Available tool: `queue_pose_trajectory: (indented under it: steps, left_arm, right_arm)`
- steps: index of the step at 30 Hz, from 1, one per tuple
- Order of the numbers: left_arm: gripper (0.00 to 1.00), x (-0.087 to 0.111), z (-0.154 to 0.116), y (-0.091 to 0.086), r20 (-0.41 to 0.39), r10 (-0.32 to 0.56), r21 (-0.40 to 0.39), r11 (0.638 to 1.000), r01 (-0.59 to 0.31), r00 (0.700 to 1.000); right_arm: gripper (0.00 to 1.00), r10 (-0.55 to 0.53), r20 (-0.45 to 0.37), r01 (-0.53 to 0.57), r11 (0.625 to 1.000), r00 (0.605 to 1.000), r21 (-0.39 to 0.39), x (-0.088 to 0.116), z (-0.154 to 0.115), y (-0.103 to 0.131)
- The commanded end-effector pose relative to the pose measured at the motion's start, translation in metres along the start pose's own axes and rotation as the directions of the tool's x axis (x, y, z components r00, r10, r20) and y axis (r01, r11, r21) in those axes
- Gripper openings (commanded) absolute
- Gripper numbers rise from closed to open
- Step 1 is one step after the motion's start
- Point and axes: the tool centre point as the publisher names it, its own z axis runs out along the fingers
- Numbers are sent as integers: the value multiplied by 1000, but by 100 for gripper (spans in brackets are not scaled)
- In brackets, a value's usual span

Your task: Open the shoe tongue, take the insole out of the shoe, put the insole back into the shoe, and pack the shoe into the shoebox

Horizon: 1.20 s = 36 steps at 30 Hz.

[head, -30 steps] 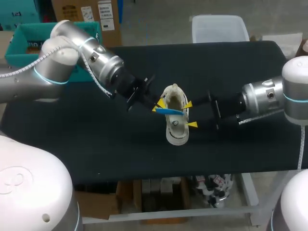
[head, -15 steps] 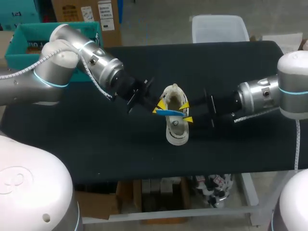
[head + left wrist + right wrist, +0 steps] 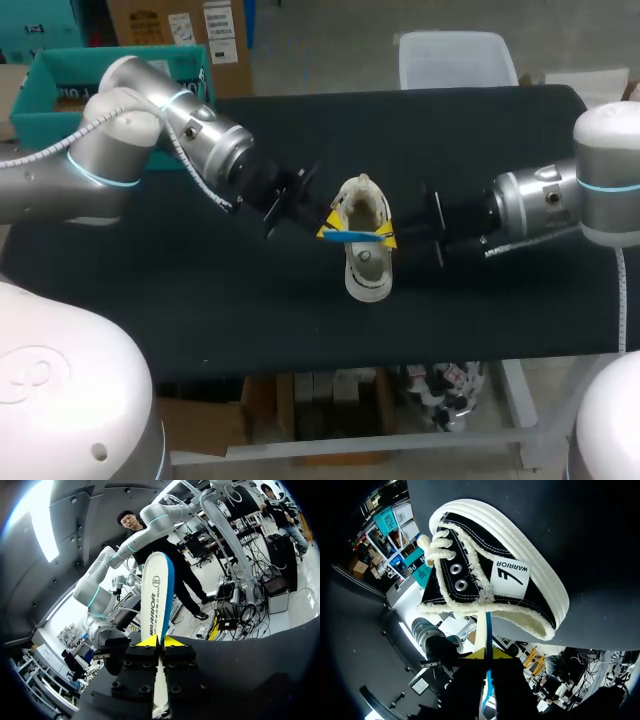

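At three o'clock of the black canvas shoe (image 3: pixel 366 272), the right gripper (image 3: pixel 387 238) newly clamped the blue-edged white insole (image 3: pixel 355 234) already gripped by the left gripper (image 3: pixel 325 229), likely for handover.

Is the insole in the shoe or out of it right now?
Out. The left gripper and right gripper pinch the insole crosswise over the shoe.

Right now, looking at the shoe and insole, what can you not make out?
- Inside of the shoe, head view: too small, and the insole crosses its opening.
- The tongue, right wrist view: hidden behind the laced side.
- Near end of the insole, left wrist view: hidden behind the left gripper.
- Faces of the insole, right wrist view: seen edge-on in the right gripper.
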Motion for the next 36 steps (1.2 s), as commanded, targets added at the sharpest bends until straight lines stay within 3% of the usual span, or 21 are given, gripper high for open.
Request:
queue_pose_trajectory:
  steps: [1, 4, 5, 6, 11, 13, 14, 16, 20, 27, 32, 36]
  left_arm:
    - [0, 3, 1, 1, 3, -8, 10, 1000, 8, 1000]
    - [0, 5, -2, -2, -22, -13, 36, 999, 14, 1000]
    - [25, 6, -3, -4, -26, -13, 40, 999, 14, 1000]
    - [39, 6, -5, -5, -33, -14, 46, 999, 15, 999]
    - [58, 5, -18, -10, -79, -8, 77, 997, 15, 997]
    - [76, 5, -24, -11, -109, -9, 81, 997, 18, 994]
    - [79, 5, -27, -10, -126, -15, 72, 997, 24, 992]
    - [80, 5, -34, -7, -153, -25, 68, 997, 36, 988]
    - [67, 1, -50, -1, -218, -42, 42, 998, 52, 975]
    - [64, -13, -76, 9, -313, -58, 12, 998, 65, 948]
    - [55, -24, -88, 16, -395, -59, 4, 998, 66, 917]
    - [58, -29, -94, 25, -443, -67, -5, 997, 72, 894]
  right_arm:
    - [0, -1, -10, 1, 1000, 1000, -1, -5, 0, -3]
    - [0, -5, -21, 6, 1000, 1000, 13, -6, 1, -4]
    - [0, -10, -34, 11, 1000, 999, 30, -6, 2, -5]
    - [0, -10, -33, 11, 999, 999, 31, -6, 2, -6]
    - [0, -12, -37, 14, 999, 999, 45, -5, 2, -11]
    - [0, -10, -38, 11, 999, 999, 50, -5, 2, -13]
    - [0, -5, -32, 7, 999, 999, 50, -6, 2, -14]
    - [0, 6, -27, -5, 999, 1000, 53, -6, 2, -17]
    - [0, 27, -22, -25, 998, 999, 63, -7, 1, -21]
    - [0, 58, -4, -58, 996, 998, 67, -11, 2, -28]
    - [0, 71, 14, -72, 995, 997, 67, -13, 5, -31]
    - [0, 82, 20, -83, 994, 996, 74, -17, 7, -32]
